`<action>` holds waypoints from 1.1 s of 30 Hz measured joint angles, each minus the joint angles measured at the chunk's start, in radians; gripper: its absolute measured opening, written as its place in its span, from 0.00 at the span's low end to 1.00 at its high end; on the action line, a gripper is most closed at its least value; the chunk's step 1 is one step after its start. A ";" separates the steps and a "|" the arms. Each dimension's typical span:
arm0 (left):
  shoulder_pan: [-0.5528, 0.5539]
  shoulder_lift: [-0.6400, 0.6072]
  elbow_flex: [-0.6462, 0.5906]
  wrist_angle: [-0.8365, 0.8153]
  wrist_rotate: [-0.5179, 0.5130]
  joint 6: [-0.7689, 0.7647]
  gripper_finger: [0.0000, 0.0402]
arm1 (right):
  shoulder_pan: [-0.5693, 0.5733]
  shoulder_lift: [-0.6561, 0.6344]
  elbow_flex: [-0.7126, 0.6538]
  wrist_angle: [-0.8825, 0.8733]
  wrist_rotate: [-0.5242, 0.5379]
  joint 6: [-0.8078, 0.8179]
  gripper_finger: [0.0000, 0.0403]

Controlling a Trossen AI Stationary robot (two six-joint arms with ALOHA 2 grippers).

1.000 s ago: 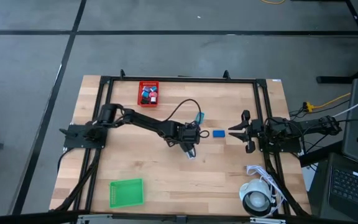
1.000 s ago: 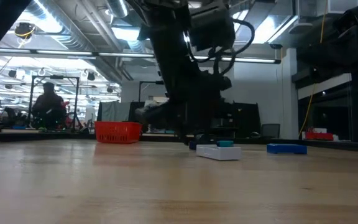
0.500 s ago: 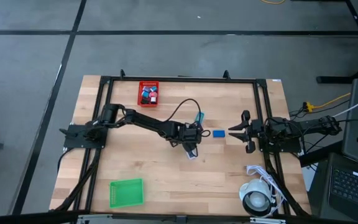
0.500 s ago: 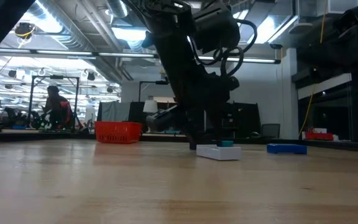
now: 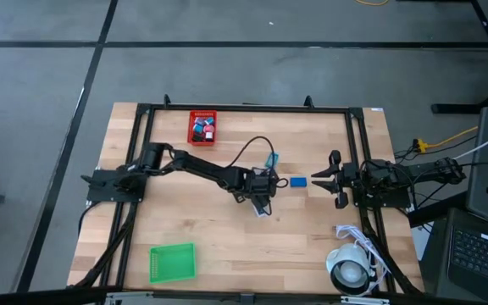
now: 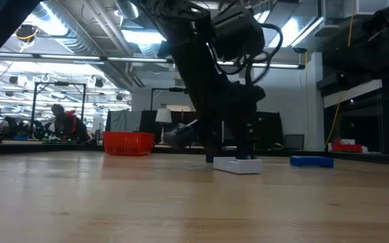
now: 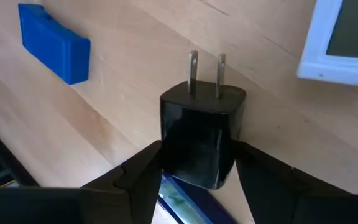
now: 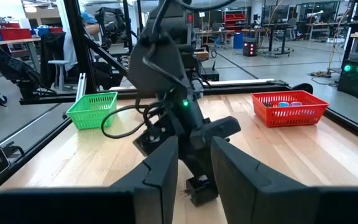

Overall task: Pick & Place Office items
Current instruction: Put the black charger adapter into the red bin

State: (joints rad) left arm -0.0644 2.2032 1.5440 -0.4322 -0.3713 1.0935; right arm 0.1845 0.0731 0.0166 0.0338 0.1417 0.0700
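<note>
My left gripper (image 5: 261,193) (image 7: 197,155) reaches to the table's middle and is closing on a black plug adapter (image 7: 199,134) with two metal prongs. A white flat piece with a grey face (image 5: 263,210) (image 6: 238,165) (image 7: 344,43) lies flat just beside it. A blue block (image 5: 297,181) (image 6: 311,160) (image 7: 53,42) lies to the right. A teal piece (image 5: 271,158) lies farther back. My right gripper (image 5: 323,178) (image 8: 194,168) waits open at the right edge, facing the left arm. My left gripper is closing on the black plug adapter from the two opposite sides of its body (image 7: 173,149), between the two fingers. The fingers slant downward from the table's left. The prongs (image 7: 207,73) point away from the gripper, low over the wood; whether the adapter touches the table I cannot tell.
A red mesh bin (image 5: 202,127) (image 8: 289,107) with several small pieces stands at the far left. A green mesh bin (image 5: 173,261) (image 8: 93,107) stands at the near left. A white roll with cable (image 5: 350,269) sits at the near right corner. A person (image 6: 65,121) is in the room behind.
My left gripper has shifted a little toward the table's right, closing in over the white flat piece and now hiding the teal bit behind it in the low view. The person in the background has bent lower.
</note>
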 joint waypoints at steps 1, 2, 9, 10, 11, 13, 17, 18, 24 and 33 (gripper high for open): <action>-0.002 0.007 0.000 -0.001 -0.001 -0.006 0.49 | 0.000 0.000 0.000 0.001 0.000 0.000 0.26; -0.003 0.021 0.000 -0.001 -0.003 -0.012 0.48 | 0.000 0.000 0.000 0.002 0.000 0.000 0.26; -0.007 0.042 0.001 0.028 -0.020 -0.068 0.44 | 0.000 0.000 0.000 0.000 0.000 0.000 0.26; -0.008 0.043 0.001 0.036 -0.019 -0.071 0.43 | 0.000 0.000 0.000 0.000 0.000 0.000 0.26; -0.008 0.043 0.000 0.046 -0.018 -0.078 0.42 | 0.000 0.000 0.000 0.000 0.000 0.000 0.26; -0.009 0.045 -0.001 0.068 -0.022 -0.111 0.41 | 0.000 0.000 0.000 0.000 0.000 0.000 0.26; -0.008 0.048 0.018 0.088 -0.048 -0.254 0.40 | 0.000 0.000 0.000 0.000 0.000 0.000 0.26; -0.005 0.048 0.040 0.067 -0.038 -0.296 0.40 | 0.000 0.000 0.000 0.000 0.000 0.000 0.26; -0.018 0.065 0.207 0.005 0.092 -0.434 0.38 | 0.000 0.000 0.000 0.000 0.000 0.001 0.26; -0.001 0.055 0.366 0.002 0.020 -0.606 0.37 | 0.000 0.000 0.000 0.000 -0.004 0.020 0.26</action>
State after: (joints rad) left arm -0.0654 2.2581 1.9101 -0.4307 -0.3515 0.4875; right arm 0.1848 0.0731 0.0166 0.0334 0.1375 0.0904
